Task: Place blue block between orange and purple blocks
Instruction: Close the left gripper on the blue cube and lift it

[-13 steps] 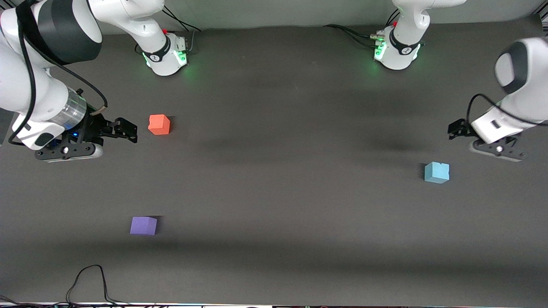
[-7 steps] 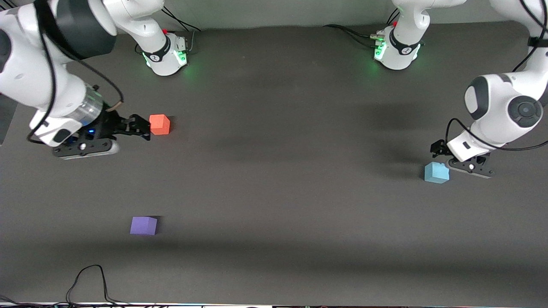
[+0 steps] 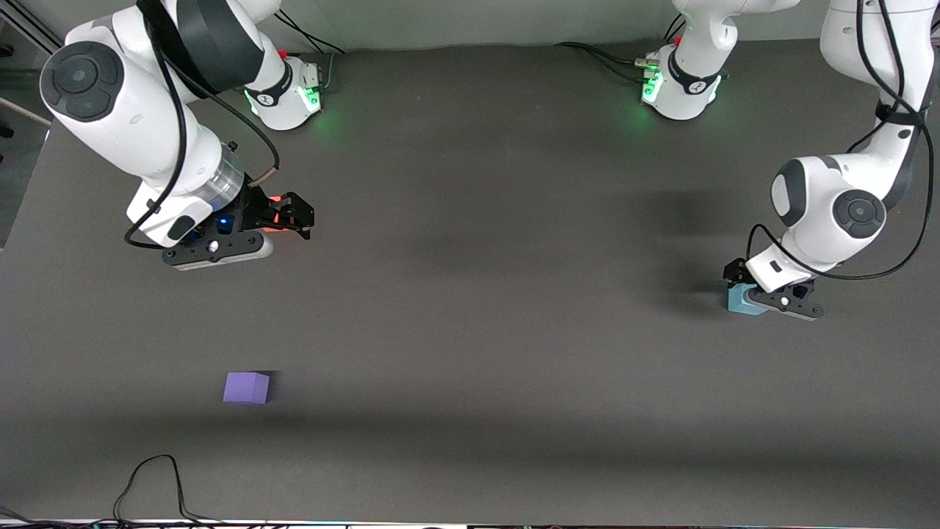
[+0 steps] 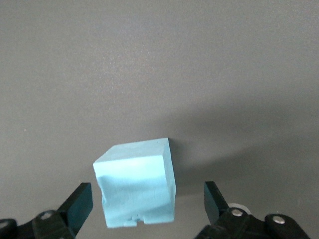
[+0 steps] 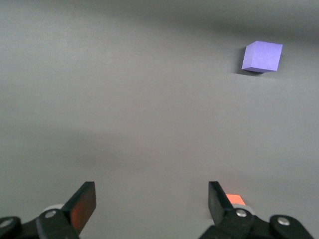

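The blue block (image 3: 735, 303) sits on the dark table toward the left arm's end. My left gripper (image 3: 736, 278) is low over it and open. In the left wrist view the blue block (image 4: 137, 186) lies between the fingers (image 4: 79, 203), with gaps on both sides of it. My right gripper (image 3: 297, 218) is open over the orange block (image 3: 273, 219), which is mostly hidden. In the right wrist view only a sliver of the orange block (image 5: 235, 199) shows beside one finger (image 5: 218, 200). The purple block (image 3: 246, 387) lies nearer the front camera and also shows in the right wrist view (image 5: 262, 56).
The dark table (image 3: 485, 316) stretches bare between the two ends. A black cable (image 3: 150, 481) loops at the table's front edge toward the right arm's end. The two arm bases (image 3: 288, 92) stand along the back edge.
My left gripper has come down from above and beside the blue block to straddle it. My right gripper has slid toward the left arm's end and now covers the orange block. No block has moved.
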Controlling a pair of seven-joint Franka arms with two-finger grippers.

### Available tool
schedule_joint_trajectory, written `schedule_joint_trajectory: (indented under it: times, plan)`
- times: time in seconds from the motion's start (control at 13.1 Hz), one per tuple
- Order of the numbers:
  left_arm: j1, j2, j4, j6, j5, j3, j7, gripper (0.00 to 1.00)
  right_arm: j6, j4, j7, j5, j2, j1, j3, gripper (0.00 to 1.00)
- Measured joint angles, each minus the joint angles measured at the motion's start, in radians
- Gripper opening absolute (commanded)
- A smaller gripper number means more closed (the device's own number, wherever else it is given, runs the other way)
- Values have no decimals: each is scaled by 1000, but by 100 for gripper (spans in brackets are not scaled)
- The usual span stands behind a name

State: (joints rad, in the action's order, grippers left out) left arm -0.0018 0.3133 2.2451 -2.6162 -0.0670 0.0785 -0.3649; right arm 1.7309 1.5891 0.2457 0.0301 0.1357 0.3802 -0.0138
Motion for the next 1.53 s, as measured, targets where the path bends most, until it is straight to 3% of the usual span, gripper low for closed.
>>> schedule_joint_trajectory:
  times: [0.61, 0.84, 0.92, 1.22, 1.38, 1.53]
  plan:
    - [27, 59, 0, -86, 0, 1, -28, 99, 10, -8, 0, 46, 10, 0, -3, 100]
    - [27, 59, 0, -86, 2, 1, -23, 45, 11, -8, 0, 46, 12, 0, -3, 100]
    - [28, 59, 0, -86, 3, 1, -10, 41, 11, -8, 0, 46, 13, 0, -3, 100]
    - [28, 55, -10, -77, 3, 1, 15, 41, 11, -7, 1, 46, 28, -1, -6, 100]
    - [29, 26, -77, 75, 5, 1, 20, 41, 6, -7, 1, 46, 32, -1, -6, 100]
    - [27, -39, -193, 338, 6, -5, 65, 41, -18, -7, 1, 46, 32, -1, -6, 100]
